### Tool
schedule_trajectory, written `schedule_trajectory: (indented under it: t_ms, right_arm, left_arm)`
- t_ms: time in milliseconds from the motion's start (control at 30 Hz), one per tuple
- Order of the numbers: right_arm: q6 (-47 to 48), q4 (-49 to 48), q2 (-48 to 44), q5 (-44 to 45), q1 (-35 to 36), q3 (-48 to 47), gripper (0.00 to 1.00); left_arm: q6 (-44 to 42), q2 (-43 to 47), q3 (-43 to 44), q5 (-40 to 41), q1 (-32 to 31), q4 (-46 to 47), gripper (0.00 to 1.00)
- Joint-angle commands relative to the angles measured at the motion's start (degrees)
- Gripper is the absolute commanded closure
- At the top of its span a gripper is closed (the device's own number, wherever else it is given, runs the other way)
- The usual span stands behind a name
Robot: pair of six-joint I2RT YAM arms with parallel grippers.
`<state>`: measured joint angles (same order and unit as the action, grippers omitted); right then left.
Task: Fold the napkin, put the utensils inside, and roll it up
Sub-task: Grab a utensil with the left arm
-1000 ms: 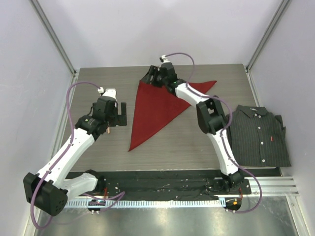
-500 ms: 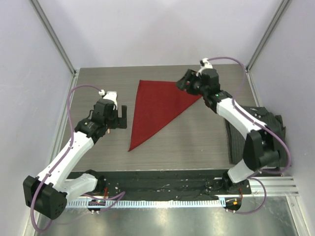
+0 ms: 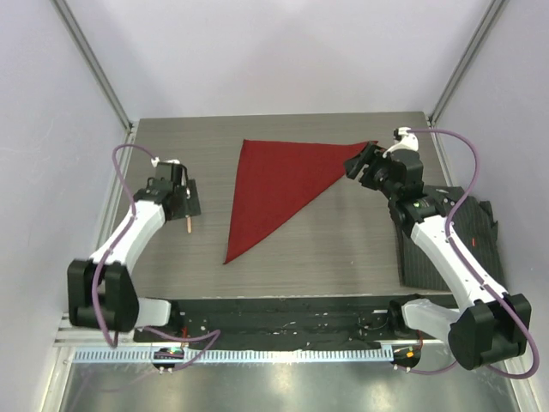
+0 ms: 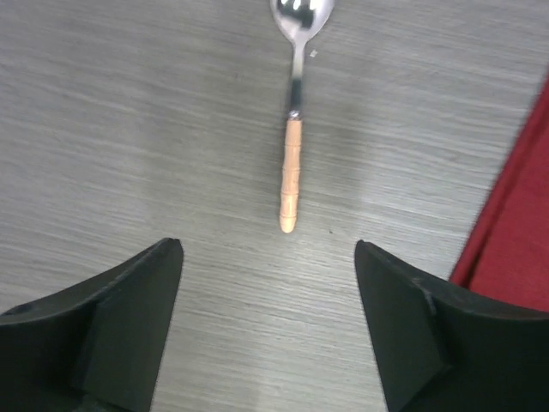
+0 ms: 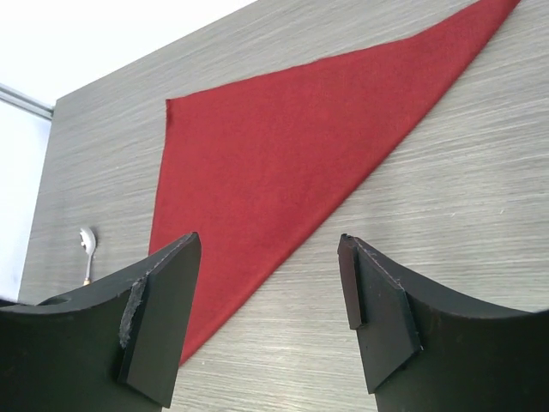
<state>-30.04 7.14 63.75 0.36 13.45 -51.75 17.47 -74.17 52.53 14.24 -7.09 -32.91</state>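
Note:
The deep-red napkin (image 3: 279, 180) lies flat on the table, folded into a triangle with its long point toward the near edge. It also shows in the right wrist view (image 5: 283, 146) and as an edge in the left wrist view (image 4: 515, 223). One utensil, a spoon with a metal bowl and a pale wooden handle (image 4: 292, 180), lies left of the napkin; its handle tip (image 3: 187, 226) shows below my left gripper (image 3: 189, 202). The left gripper (image 4: 268, 257) is open and empty above the spoon. My right gripper (image 3: 357, 162) is open and empty over the napkin's right corner (image 5: 268, 245).
A dark pinstriped shirt (image 3: 480, 232) lies at the right edge of the table, partly hidden by the right arm. Bare wood-grain table (image 3: 343, 240) lies between the napkin and the near edge. The spoon (image 5: 87, 249) is far left in the right wrist view.
My right arm has swung from the napkin's far left corner to its right corner, and the napkin now lies as a flat triangle. My left arm has drawn back left over the spoon.

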Motion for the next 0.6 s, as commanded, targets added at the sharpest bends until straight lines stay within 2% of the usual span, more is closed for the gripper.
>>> schedule_trajectory:
  t_ms: [0, 33, 133, 233, 367, 433, 567]
  right_arm:
    - [1.13, -0.98, -0.55, 0.43, -0.44, 0.68, 0.26]
    - [1.21, -1.24, -0.38, 0.34, -0.45, 0.94, 0.26]
    - [1.57, -1.25, -0.55, -2.29, -0.71, 1.29, 0.26]
    - [1.92, -1.25, -1.69, -2.03, -1.24, 2.0, 0.26]
    - [2.18, -1.25, -2.05, -2.47, -2.11, 2.35, 0.26]
    - [2.36, -1.25, -1.96, -2.99, -2.38, 2.35, 0.26]
    - [2.36, -1.25, -2.22, -3.26, -2.38, 2.44, 0.26]
  left_arm:
    - [0.63, -8.78, 8.45, -2.02, 2.35, 0.04, 0.19]
    - [0.37, -13.06, 10.03, -2.2, 2.35, -1.44, 0.21]
    - [-0.95, -17.92, 10.67, -0.71, 2.35, -1.64, 0.28]
    - [-2.0, -19.08, 6.63, -0.53, 2.35, 1.17, 0.33]
    - [-3.58, -19.96, 6.88, -1.67, 2.35, 1.26, 0.42]
    - [-3.94, -20.66, 6.44, -1.58, 2.35, 1.79, 0.43]
    - [-4.38, -23.21, 7.4, -2.28, 2.35, 1.79, 0.5]
